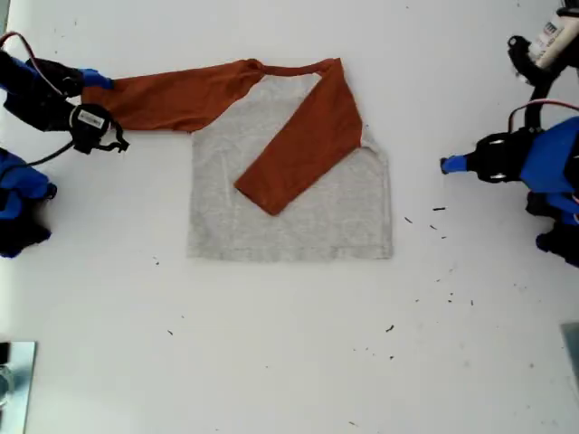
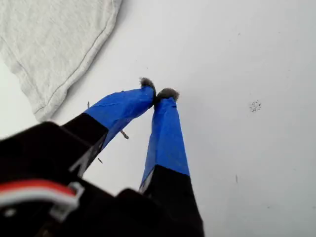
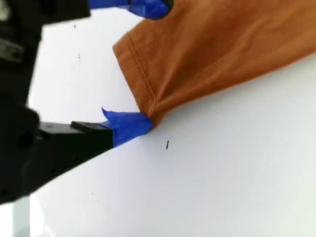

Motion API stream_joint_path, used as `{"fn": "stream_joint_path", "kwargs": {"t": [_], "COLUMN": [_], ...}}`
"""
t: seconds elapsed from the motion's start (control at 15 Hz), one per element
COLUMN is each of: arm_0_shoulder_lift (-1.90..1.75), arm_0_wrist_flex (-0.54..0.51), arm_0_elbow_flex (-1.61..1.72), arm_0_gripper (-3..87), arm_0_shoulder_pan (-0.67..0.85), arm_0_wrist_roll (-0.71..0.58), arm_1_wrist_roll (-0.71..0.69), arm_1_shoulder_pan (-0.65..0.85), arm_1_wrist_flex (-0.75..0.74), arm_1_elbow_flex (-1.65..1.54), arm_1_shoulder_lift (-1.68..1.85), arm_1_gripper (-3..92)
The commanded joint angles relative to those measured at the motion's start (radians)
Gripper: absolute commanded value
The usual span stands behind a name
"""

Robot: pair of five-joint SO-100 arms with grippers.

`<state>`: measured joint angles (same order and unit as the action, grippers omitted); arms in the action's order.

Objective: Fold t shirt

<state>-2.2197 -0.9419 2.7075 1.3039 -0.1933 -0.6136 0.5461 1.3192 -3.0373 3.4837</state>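
Blue-taped fingertips (image 3: 129, 126) of my second gripper (image 3: 143, 66) are seen standing apart astride the cuff (image 3: 140, 74) of the outstretched sleeve (image 1: 176, 97); one tip touches the cuff's corner and the other lies past its far edge, so the cloth sits between the jaws but is not yet pinched; whether any cloth is lifted cannot be told. Such a placement is judged to prepare a grasp at the hem, where the stitched edge gives a firm hold for drawing the sleeve across the body.

Fingertips (image 2: 168, 94) of my first gripper (image 2: 158, 93) are pressed together on nothing, above bare table (image 1: 289, 362) just beside the shirt's lower corner (image 2: 42, 106); the gripper is kept clear of the cloth, presumably so the other arm's work is not disturbed.

Outward from the jaws, the shirt (image 1: 289, 217) is laid flat near the middle of the table in the exterior view; its grey body is spread square, one orange sleeve (image 1: 303, 149) is already folded slantwise over the chest, and the other reaches toward the exterior view's left, where my second gripper waits at its end; the folding is judged roughly half begun, with this sleeve and the body folds left.
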Motion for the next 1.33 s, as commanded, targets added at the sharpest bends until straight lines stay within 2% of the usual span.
{"fn": "stream_joint_path", "kwargs": {"t": [0.0,0.07,0.13,0.27,0.47,0.6,0.73,0.87,1.0,1.07,1.13,1.2,1.27], "arm_0_shoulder_lift": [0.067,0.103,0.098,0.118,0.015,0.000,0.040,0.158,0.379,0.529,0.695,0.834,0.893], "arm_0_wrist_flex": [0.098,0.115,0.133,0.118,-0.049,-0.209,-0.308,-0.295,-0.232,-0.204,-0.222,-0.255,-0.244], "arm_0_elbow_flex": [0.000,-0.014,-0.028,-0.100,-0.272,-0.520,-0.776,-0.937,-1.134,-1.295,-1.493,-1.680,-1.784], "arm_0_gripper": [15.6,5.7,-0.2,-0.3,-0.3,-0.3,-0.3,-0.3,-0.3,0.0,20.3,29.0,35.1], "arm_0_shoulder_pan": [0.032,0.034,0.025,-0.003,-0.106,-0.212,-0.351,-0.537,-0.746,-0.868,-0.971,-1.058,-1.137], "arm_0_wrist_roll": [-0.041,-0.055,-0.078,-0.100,-0.057,-0.023,-0.009,-0.037,-0.158,-0.258,-0.324,-0.385,-0.439], "arm_1_wrist_roll": [-0.005,-0.005,-0.005,-0.003,0.000,0.002,0.003,0.006,0.008,0.011,0.012,0.015,0.017], "arm_1_shoulder_pan": [-0.005,-0.005,-0.005,-0.006,-0.006,-0.005,-0.005,-0.005,-0.002,-0.002,0.000,0.000,0.002], "arm_1_wrist_flex": [0.003,0.003,0.003,0.003,0.003,0.005,0.005,0.006,0.006,0.008,0.009,0.009,0.011], "arm_1_elbow_flex": [-0.054,-0.054,-0.054,-0.054,-0.054,-0.055,-0.055,-0.055,-0.055,-0.055,-0.057,-0.057,-0.057], "arm_1_shoulder_lift": [0.018,0.018,0.018,0.018,0.018,0.018,0.018,0.018,0.018,0.018,0.018,0.018,0.018], "arm_1_gripper": [3.5,3.5,3.5,3.5,3.5,3.5,3.5,3.5,3.5,3.5,3.5,3.5,3.5]}}
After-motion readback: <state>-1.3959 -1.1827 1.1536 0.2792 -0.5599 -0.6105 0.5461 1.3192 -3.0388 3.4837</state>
